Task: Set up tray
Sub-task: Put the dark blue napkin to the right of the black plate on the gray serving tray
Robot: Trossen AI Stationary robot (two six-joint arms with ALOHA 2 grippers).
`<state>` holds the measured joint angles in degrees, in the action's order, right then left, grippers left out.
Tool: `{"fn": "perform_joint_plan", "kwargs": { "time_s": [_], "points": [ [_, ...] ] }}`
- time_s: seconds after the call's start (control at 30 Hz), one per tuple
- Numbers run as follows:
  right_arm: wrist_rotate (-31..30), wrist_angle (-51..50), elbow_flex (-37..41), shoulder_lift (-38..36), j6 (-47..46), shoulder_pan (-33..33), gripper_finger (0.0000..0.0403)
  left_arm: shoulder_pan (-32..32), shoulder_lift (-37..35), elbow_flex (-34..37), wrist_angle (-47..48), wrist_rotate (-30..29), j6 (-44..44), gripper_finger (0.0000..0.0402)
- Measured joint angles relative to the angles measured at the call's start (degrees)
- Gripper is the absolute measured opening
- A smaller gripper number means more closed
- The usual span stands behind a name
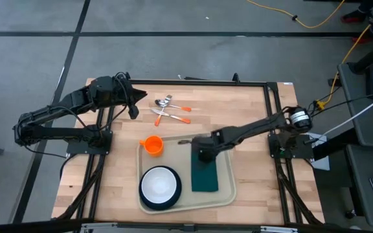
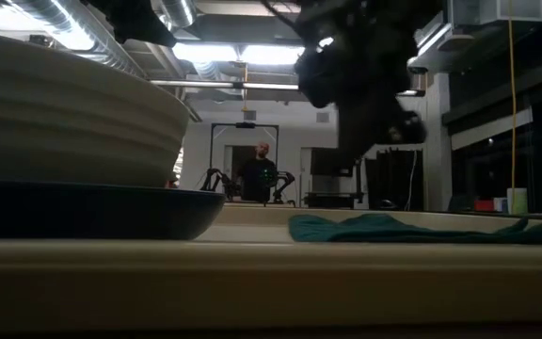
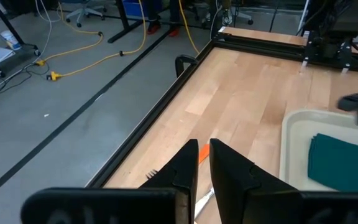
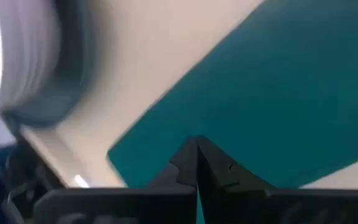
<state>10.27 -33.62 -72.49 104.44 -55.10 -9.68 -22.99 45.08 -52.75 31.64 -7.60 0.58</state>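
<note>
Right now my right gripper (image 1: 203,155) hangs over the far end of the dark green rectangular napkin (image 1: 205,173), fingers pressed fully together with nothing between them. That napkin lies flat in the right half of the large cream plastic tray (image 1: 228,194), which sits on the near middle of the wooden table (image 1: 251,110). In the tray's left half I see a white bowl (image 1: 158,183) on a dark teal round plate (image 1: 145,200), and a small orange cup (image 1: 153,145) in the far left corner. My left gripper (image 1: 133,111) waits at the far left, beside the orange-handled metal cutlery (image 1: 169,110), fingers nearly shut and holding nothing. I can read no writing or labels anywhere. A person (image 2: 257,174) stands in the room beyond.
</note>
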Motion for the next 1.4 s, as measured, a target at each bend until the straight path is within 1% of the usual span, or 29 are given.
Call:
{"fn": "perform_joint_plan", "kwargs": {
  "time_s": [0.17,0.37,0.43,0.73,0.97,1.1,1.3,1.4],
  "points": [
    [4.25,1.37,0.00,-0.02,-5.27,-4.89,0.0000,-0.02,0.00,0.00,-0.02,-0.01,0.03,0.0033],
    [4.06,4.47,0.00,0.27,-13.02,-9.92,0.0000,0.00,0.00,0.00,-0.09,-0.02,0.11,0.0033],
    [3.04,5.25,-0.07,0.97,-15.07,-11.00,0.0000,-0.01,0.00,0.00,-0.09,-0.02,0.20,0.0033],
    [2.28,5.41,0.02,6.65,-16.71,-12.74,0.0000,-0.02,0.00,-0.02,-0.13,0.21,0.22,0.0033],
    [1.40,2.60,0.02,7.02,-16.86,-12.82,0.0000,-0.01,0.00,-0.02,-0.13,2.85,0.16,0.0033],
    [1.44,-1.73,0.02,7.02,-16.73,-13.46,0.0000,-0.02,0.00,-0.02,-0.13,2.91,0.05,0.0033],
    [1.43,-3.16,0.02,7.02,-16.90,-14.53,0.0000,-0.02,0.00,-0.02,-0.13,2.93,0.09,0.0033],
    [1.57,-3.56,0.84,7.02,-18.58,-15.14,0.0000,0.00,0.00,-0.02,-0.13,2.93,0.07,0.0033]
  ]
}}
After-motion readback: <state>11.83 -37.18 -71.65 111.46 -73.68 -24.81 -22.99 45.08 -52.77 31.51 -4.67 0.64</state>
